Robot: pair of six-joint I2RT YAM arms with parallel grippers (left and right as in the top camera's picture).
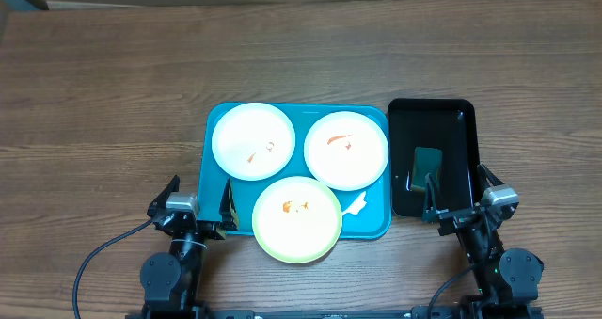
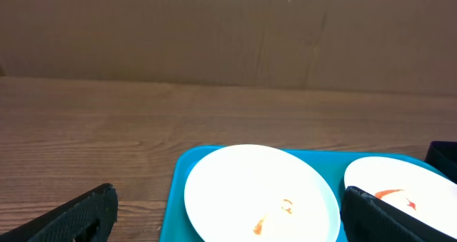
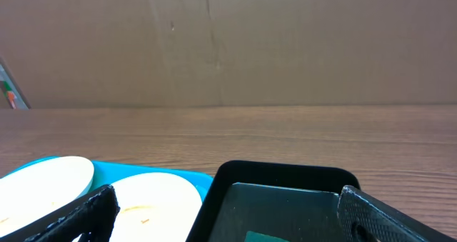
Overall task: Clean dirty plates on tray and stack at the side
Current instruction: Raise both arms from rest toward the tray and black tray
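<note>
three smeared plates lie flat on the blue tray (image 1: 376, 217): a white plate (image 1: 253, 141) back left, another white one (image 1: 346, 150) back right, and a yellow-green plate (image 1: 297, 219) in front, hanging over the near rim. the left gripper (image 1: 199, 199) and right gripper (image 1: 459, 201) wait with fingers spread wide, holding nothing. the plates look light, stiff and slick, so i'd pinch a rim, and that overhang looks easiest. the soft-looking sponge (image 1: 428, 161) sits in the black tray (image 1: 433, 112).
</note>
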